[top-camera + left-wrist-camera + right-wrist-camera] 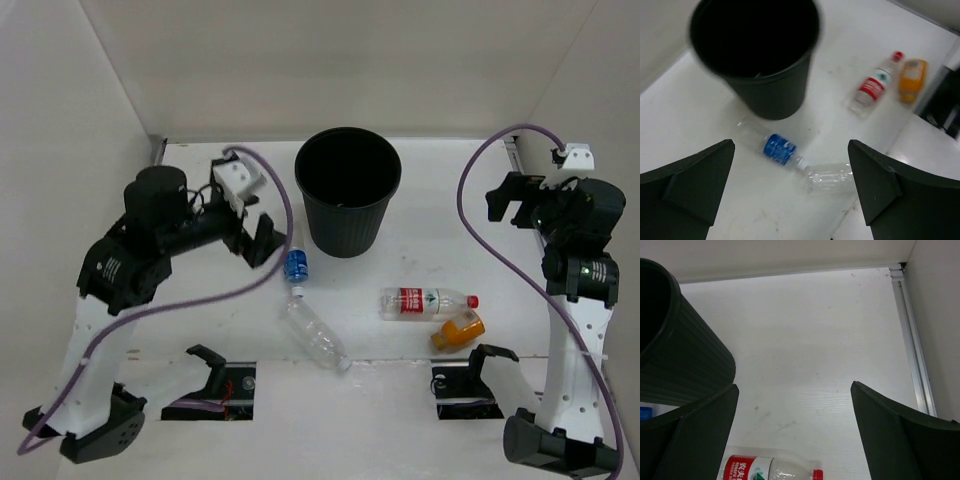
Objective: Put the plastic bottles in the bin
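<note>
The black bin (348,188) stands upright at the back middle of the table. All bottles lie on the table in front of it: the blue-label bottle (296,265), the clear unlabelled bottle (316,335), the red-label bottle (425,301) and the orange bottle (459,329). My left gripper (255,225) is open and empty, held above the table left of the bin; its view shows the bin (760,55), the blue-label bottle (779,148), clear bottle (832,176), red-label bottle (872,89) and orange bottle (912,77). My right gripper (510,200) is open and empty at the right, above the table.
White walls enclose the table on the left, back and right. An aluminium rail (912,350) runs along the right wall. The black shoulder joints of my two arms sit by cut-outs at the near edge.
</note>
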Robot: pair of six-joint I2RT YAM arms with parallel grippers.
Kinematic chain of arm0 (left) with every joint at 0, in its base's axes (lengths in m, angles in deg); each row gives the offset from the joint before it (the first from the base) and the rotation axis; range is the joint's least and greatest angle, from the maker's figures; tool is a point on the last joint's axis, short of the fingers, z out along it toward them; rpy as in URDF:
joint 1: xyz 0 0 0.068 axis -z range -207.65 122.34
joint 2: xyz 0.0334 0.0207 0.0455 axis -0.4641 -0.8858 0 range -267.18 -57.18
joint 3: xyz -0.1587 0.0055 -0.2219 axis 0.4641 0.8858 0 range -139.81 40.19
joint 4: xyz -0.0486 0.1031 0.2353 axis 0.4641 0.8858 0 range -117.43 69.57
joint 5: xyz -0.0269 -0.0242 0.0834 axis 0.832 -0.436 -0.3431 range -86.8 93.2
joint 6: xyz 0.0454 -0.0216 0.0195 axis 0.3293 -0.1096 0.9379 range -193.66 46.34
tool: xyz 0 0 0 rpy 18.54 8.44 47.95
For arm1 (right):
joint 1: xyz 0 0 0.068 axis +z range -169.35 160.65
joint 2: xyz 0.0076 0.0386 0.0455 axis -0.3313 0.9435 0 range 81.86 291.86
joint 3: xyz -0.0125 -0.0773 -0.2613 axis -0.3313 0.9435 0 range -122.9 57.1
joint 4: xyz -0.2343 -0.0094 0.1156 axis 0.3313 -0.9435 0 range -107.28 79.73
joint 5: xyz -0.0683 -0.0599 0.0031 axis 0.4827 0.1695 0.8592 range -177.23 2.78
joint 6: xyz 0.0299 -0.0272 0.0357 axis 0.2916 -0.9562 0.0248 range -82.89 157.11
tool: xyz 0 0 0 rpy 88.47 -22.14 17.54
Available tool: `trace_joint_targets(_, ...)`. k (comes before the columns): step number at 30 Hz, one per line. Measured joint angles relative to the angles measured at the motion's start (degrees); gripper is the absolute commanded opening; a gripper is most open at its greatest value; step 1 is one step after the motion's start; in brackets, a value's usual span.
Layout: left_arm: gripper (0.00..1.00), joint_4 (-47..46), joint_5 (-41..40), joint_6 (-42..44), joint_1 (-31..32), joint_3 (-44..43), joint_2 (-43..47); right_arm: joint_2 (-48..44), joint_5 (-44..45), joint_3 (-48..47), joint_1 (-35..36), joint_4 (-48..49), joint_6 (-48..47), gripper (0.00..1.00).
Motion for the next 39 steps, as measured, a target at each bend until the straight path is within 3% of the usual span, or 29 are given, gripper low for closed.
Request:
trace_joint_targets(4,1.0,0.3,-0.5,6.9,18.1,2.1,3.0,1.7,2.8,0.0,2.5,-1.0,-3.0,1.0)
trace_joint_targets(7,1.0,-1.3,-4.8,11.3,32.4,9.4,2.5,2.1,5.0,-0.2,4.3,-1.4,-5.9,1.0)
trace_joint_targets(11,1.0,-6.8,-9.1,14.1,42.6,17.1,-7.5,2.1,6.8,-1.4,5.0,-1.7,-7.8,1.0)
trace_joint_targets(16,1.0,-18.4,-11.8,14.8,45.0,16.7,-27.0,0.9,7.1,-2.1,4.0,-1.7,-8.1,1.0)
trace_joint_targets(20,1.0,-25.7,-12.7,14.7,46.3,12.8,-37.6,-0.5,6.6,-2.4,2.2,-1.7,-7.2,1.0)
trace_joint_targets(29,1.0,-39.3,-12.0,14.7,48.9,10.9,-47.3,-1.8,2.6,-9.9,-2.3,-1.6,-3.3,1.0)
trace_joint_targets(39,1.0,-43.5,-10.0,17.9,46.7,8.0,-57.9,-10.0,-5.3,-17.4,-11.5,0.3,2.4,1.0)
